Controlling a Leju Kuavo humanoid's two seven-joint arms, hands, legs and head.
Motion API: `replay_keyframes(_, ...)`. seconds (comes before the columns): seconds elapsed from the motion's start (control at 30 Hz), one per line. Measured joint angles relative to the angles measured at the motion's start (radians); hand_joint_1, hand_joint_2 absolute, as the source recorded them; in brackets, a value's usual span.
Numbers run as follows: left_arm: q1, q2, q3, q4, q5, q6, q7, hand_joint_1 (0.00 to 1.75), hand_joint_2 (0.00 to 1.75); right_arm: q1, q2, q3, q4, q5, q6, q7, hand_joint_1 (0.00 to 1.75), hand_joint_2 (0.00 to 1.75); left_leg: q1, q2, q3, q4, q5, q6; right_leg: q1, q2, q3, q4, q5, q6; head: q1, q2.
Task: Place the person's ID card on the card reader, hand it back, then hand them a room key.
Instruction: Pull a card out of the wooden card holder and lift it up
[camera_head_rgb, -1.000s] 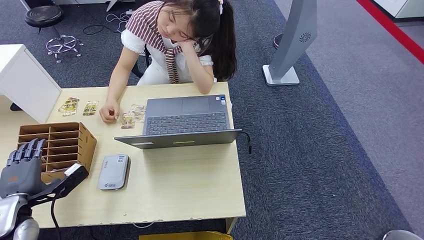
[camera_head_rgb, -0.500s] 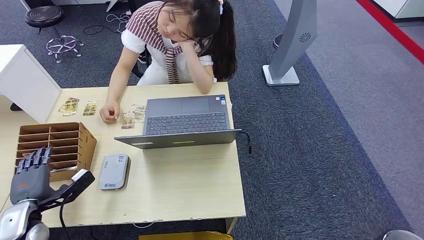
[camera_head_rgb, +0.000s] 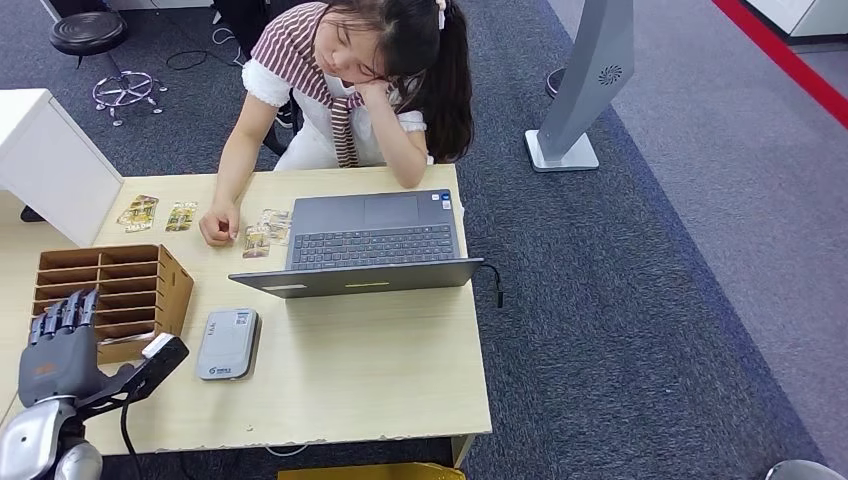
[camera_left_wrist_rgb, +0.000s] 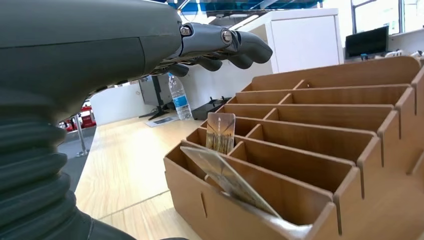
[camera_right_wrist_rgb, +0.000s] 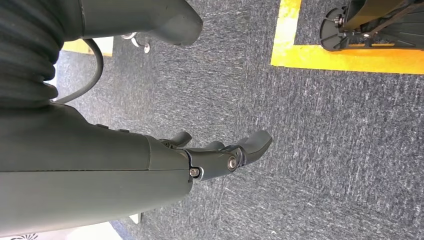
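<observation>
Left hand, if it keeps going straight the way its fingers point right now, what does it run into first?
Most likely the wooden card rack. The left hand, open and empty, points at its slots, its fingers above the rack's top in the wrist view, so it might pass just over the near edge; depth is unclear.

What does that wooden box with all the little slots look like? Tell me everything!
The wooden box looks like thin light-brown plywood, slotted together. Dividers split it into rows of narrow open compartments. It stands on the pale table near its left side, beside a grey card reader. The left wrist view shows a card standing upright in one slot and another card leaning tilted in the nearest slot. The left hand hovers by its near edge, fingers spread, with no visible contact.
</observation>
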Motion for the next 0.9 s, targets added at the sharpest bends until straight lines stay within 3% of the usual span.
replay_keyframes(0.9, -0.015, 0.002, 0.074, -0.005, -0.007, -0.001, 0.0, 0.0, 1.75, 0.0, 0.0, -0.001, 0.0, 0.016, 0.002, -0.004, 0.0, 1.75, 0.0, 0.0, 0.0, 0.0, 0.0, 0.0, 0.0, 0.0, 0.0, 0.0, 0.0, 0.0, 0.0, 0.0)
